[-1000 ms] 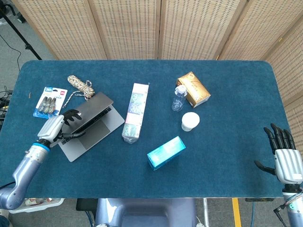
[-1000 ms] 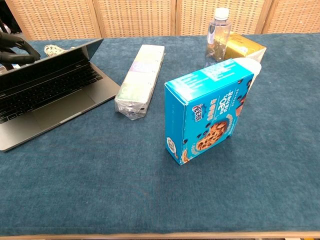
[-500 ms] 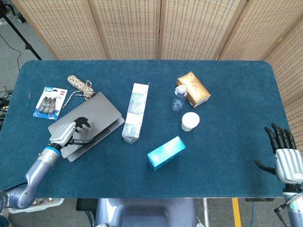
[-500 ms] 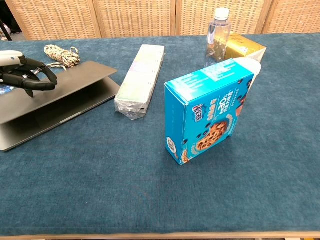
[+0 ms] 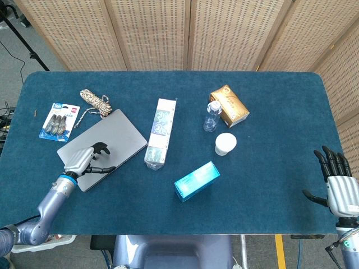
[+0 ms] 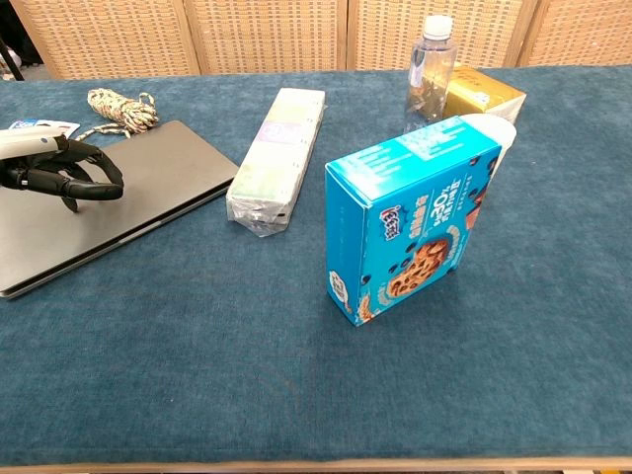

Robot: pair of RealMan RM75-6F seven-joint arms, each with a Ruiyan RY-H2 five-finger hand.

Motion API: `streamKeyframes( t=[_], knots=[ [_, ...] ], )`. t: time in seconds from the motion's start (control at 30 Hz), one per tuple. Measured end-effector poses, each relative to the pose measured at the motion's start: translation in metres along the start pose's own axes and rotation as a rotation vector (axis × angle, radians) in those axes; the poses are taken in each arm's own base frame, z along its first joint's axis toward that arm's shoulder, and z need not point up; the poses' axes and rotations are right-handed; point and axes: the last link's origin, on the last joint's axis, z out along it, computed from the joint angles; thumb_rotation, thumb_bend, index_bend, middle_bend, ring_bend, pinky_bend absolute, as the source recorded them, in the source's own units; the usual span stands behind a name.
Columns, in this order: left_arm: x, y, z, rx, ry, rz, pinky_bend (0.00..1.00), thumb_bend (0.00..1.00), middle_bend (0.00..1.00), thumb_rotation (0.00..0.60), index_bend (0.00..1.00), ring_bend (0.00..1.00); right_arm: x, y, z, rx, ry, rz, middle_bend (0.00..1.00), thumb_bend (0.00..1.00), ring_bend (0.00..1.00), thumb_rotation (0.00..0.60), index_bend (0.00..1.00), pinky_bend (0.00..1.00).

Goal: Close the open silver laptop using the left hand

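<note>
Battery pack: a blue blister card (image 5: 55,120) lies flat on the table (image 5: 263,185), up and to the left of the left hand, just past the laptop's far left corner.
Left hand: the left hand (image 5: 84,160) rests palm down on the laptop lid near its front edge, fingers (image 6: 94,170) curled downward onto the metal, holding nothing.
Laptop: the silver laptop (image 5: 109,140) lies under the left hand with its lid down flat on the base, set at an angle on the table.
Rope: a coil of speckled rope (image 5: 94,102) sits beyond the left hand, just beside the laptop's far corner.
Wrapped pack: a long clear-wrapped pack (image 5: 159,133) lies to the right of the left hand, its side just beside the laptop's right edge.
Blue box: a cyan snack box (image 5: 196,180) stands to the right of the left hand, well apart from it, nearer the table's front.
Bottle: a clear bottle (image 5: 212,116) stands upright, far right of the left hand, just beside a gold box (image 5: 229,105).
Cup: a white cup (image 5: 225,143) stands just in front of the bottle.
Right hand: the right hand (image 5: 336,182) is at the table's right front corner, fingers straight and spread, holding nothing, well apart from every object.
</note>
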Motion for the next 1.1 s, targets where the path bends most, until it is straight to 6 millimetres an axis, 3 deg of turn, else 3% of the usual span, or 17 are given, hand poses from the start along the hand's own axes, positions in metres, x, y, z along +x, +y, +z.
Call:
streamKeyframes(
  t=[0.23,0.33,0.4,0.5,0.63,0.77,0.97,1.1],
  knots=[
    [0.007,0.004,-0.005,-0.027,0.026,-0.003,0.35,0.0,0.21,0.23,0.34,0.26,0.0,0.0,0.0,0.002,0.002,0.001,0.0,0.0,0.0,0.6,0.0,0.0],
    [0.01,0.005,-0.007,-0.035,0.038,-0.02,0.24,0.0,0.09,0.208,0.2,0.15,0.001,-0.001,-0.001,0.002,0.004,0.003,0.0,0.0,0.0,0.6,0.0,0.0],
    [0.014,0.007,-0.009,-0.051,0.066,-0.025,0.12,0.0,0.01,0.199,0.06,0.04,0.001,-0.001,-0.001,0.002,0.005,0.004,0.0,0.0,0.0,0.6,0.0,0.0],
    [0.024,0.008,-0.015,-0.084,0.141,-0.012,0.01,0.0,0.0,0.194,0.0,0.0,0.001,-0.001,-0.001,0.005,0.003,0.005,0.0,0.0,0.0,0.6,0.0,0.0],
    [0.041,0.004,-0.031,-0.113,0.27,0.035,0.0,0.0,0.0,0.2,0.0,0.0,0.002,-0.002,-0.001,0.008,0.006,0.007,0.0,0.0,0.0,0.6,0.0,0.0],
    [0.053,-0.008,-0.054,-0.08,0.39,0.136,0.0,0.0,0.0,0.341,0.0,0.0,0.003,-0.001,-0.002,0.008,0.014,0.013,0.0,0.0,0.0,0.6,0.0,0.0],
    [0.054,-0.037,-0.099,0.048,0.504,0.211,0.0,0.0,0.0,0.572,0.0,0.0,0.005,-0.001,-0.002,0.011,0.021,0.018,0.0,0.0,0.0,0.6,0.0,0.0],
    [0.05,-0.048,-0.12,0.126,0.517,0.247,0.0,0.0,0.0,0.6,0.0,0.0,0.006,0.0,-0.002,0.011,0.026,0.022,0.0,0.0,0.0,0.6,0.0,0.0]
  ],
)
